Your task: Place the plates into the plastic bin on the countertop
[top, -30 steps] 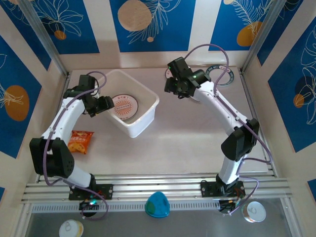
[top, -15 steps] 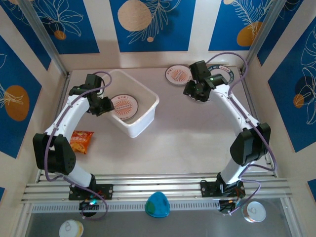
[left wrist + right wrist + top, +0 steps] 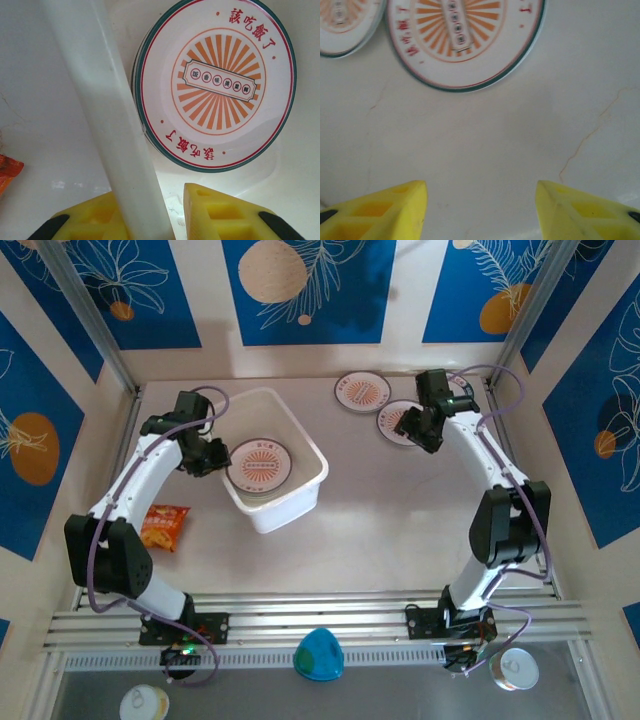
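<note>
A stack of plates (image 3: pixel 260 462) already lies flat in the plastic bin (image 3: pixel 296 502), the top 1 showing an orange sunburst inside a green rim. The left wrist view shows further rims under it at the stack's edge, but how many I cannot tell. At least 2 more sit out on the table (image 3: pixel 380 530), toward its far right corner: the near plate (image 3: pixel 398 424) and, just beside it and farther back, the far plate (image 3: pixel 362 392). So I judge the job partly done, with those loose plates left to carry over to the bin, which stands well apart from them on the left half of the table. The right tool (image 3: pixel 420 428) hovers at the near plate with its fingers spread wide and nothing between them. In its wrist view the plate lies flat just ahead of the fingertips, with a strip of bare surface between (so no contact yet). The left tool (image 3: pixel 207 455) is at the bin's left wall and drawn in on it. The rim runs up between the 2 yellow fingers (image 3: pixel 90 220), 1 outside the bin and 1 inside. I read that as a grasp on the wall, with the stack lying just beyond the fingertips on the bin floor. An orange snack packet (image 3: pixel 163 527) lies on the table near the left arm, outside the bin.
</note>
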Tool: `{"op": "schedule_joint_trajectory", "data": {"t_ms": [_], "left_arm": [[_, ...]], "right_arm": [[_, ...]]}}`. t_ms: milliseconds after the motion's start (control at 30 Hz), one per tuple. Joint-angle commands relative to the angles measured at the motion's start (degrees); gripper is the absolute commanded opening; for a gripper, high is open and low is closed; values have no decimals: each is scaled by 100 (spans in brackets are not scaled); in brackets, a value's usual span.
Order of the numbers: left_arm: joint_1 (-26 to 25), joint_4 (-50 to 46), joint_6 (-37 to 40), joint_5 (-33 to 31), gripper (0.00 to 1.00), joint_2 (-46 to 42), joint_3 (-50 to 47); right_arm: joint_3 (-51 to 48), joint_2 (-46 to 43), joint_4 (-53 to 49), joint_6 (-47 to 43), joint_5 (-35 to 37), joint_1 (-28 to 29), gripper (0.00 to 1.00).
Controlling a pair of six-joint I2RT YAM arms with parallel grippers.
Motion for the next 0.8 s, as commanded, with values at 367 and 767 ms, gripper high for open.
{"op": "schedule_joint_trajectory", "data": {"t_ms": [367, 767], "left_arm": [[-193, 293, 20, -263, 57, -524, 148], [-193, 436, 80, -269, 66, -361, 218]], "right_arm": [[831, 1688, 129, 829, -309, -861, 54], [1084, 2324, 534, 1165, -544, -950, 52]]}}
